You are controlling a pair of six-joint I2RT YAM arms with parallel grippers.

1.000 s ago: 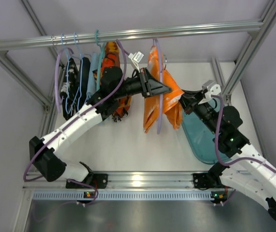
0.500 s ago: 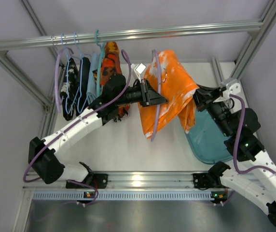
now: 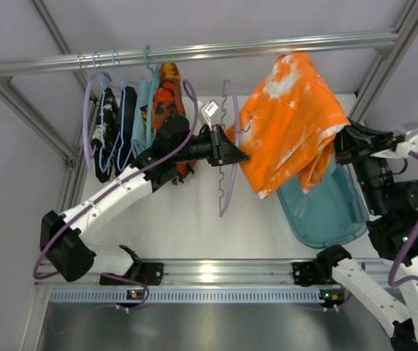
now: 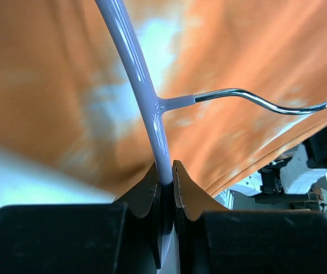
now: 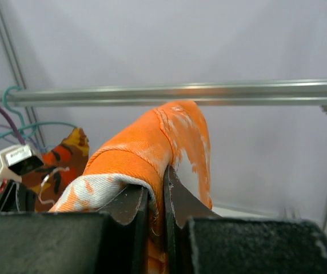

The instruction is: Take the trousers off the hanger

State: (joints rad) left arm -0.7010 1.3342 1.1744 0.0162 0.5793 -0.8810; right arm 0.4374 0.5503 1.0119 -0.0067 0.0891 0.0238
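The orange trousers (image 3: 289,124) with whitish patches hang bunched from my right gripper (image 3: 338,150), which is shut on a fold of them (image 5: 152,148) high at the right. The lilac hanger (image 3: 227,175) is bare, with the trousers to its right. My left gripper (image 3: 234,155) is shut on its bar (image 4: 143,91). Its metal hook (image 4: 249,100) points toward the trousers' left edge; I cannot tell whether they touch. In the left wrist view the trousers (image 4: 49,85) fill the background behind the hanger.
A teal tray (image 3: 326,212) lies on the table under the right arm. The metal rail (image 3: 194,53) spans the back. An orange-and-black garment (image 3: 169,95), dark garments and light blue hangers (image 3: 110,124) hang at its left.
My right gripper has risen and moved right, pulling the trousers off the hanger. The hanger, draped before, now hangs bare in my left gripper, which shifted slightly left.
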